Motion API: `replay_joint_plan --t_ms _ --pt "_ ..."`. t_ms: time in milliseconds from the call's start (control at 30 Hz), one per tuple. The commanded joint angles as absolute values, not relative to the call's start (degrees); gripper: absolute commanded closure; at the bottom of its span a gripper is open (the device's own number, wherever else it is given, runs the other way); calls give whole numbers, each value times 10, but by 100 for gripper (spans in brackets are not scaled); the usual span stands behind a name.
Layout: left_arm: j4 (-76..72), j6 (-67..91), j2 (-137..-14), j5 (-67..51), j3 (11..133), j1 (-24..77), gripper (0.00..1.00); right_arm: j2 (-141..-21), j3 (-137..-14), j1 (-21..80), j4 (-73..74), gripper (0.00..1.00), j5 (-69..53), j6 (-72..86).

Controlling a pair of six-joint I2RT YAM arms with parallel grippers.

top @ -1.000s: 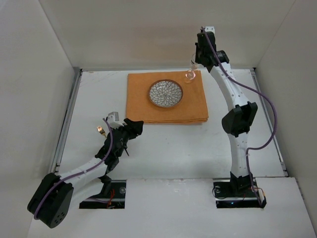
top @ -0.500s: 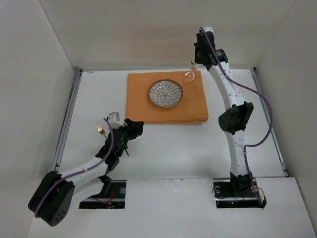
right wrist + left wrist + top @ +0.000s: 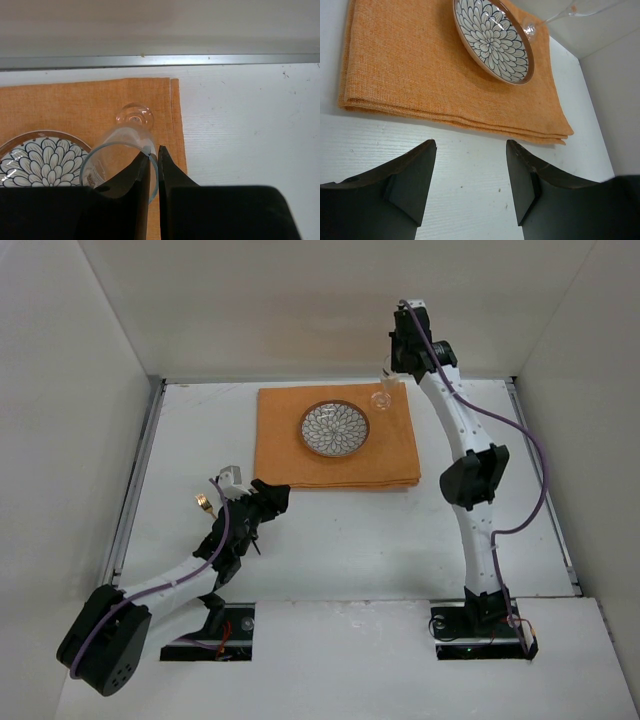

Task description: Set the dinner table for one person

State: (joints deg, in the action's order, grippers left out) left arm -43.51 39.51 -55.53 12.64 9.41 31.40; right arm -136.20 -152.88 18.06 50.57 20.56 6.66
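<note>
While the two arms are reaching over it from the near side, the white dinner table (image 3: 330, 540) is filling the whole floor of the top view. An orange placemat (image 3: 290, 455) is lying on its far half, carrying a flower-patterned plate (image 3: 335, 428). The right gripper (image 3: 392, 375) is hanging over the mat's far right corner, gripping a clear wine glass (image 3: 380, 398). The left gripper (image 3: 275, 497) is hovering near the mat's near left corner, and a small gold-coloured object (image 3: 202, 503) is sitting beside that arm.

Seen from the left wrist, the left gripper (image 3: 470, 145) is holding its dark fingers (image 3: 415, 180) well apart with only bare table between them, gripping nothing. Beyond them the folded mat and the plate are lying on the table, with the glass rising behind the plate.

Seen from the right wrist, the right gripper (image 3: 153, 156) is pinching the glass's rim, its fingers nearly meeting on the thin wall. The glass's foot is showing over the mat's corner; whether it is touching the cloth I cannot tell. White table is stretching to the right, running up to a metal rail (image 3: 160, 61).
</note>
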Motion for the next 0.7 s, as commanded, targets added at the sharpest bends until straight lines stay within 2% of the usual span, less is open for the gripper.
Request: replay_joint_plan --t_ms 0,300,367,533,667 --pt "-468 397 -560 131 102 311 44 -1367 -1551 181 525 96 207 51" --pt "-485 398 -592 131 105 315 44 -1385 -1557 181 531 92 206 47" --pt "-486 398 -590 131 105 315 44 -1397 -1568 181 528 82 212 49" --pt "-485 397 -586 131 105 311 44 -1422 -1609 182 516 64 217 66" --pt "-485 396 -591 131 105 311 44 -1421 -1633 182 501 60 218 79"
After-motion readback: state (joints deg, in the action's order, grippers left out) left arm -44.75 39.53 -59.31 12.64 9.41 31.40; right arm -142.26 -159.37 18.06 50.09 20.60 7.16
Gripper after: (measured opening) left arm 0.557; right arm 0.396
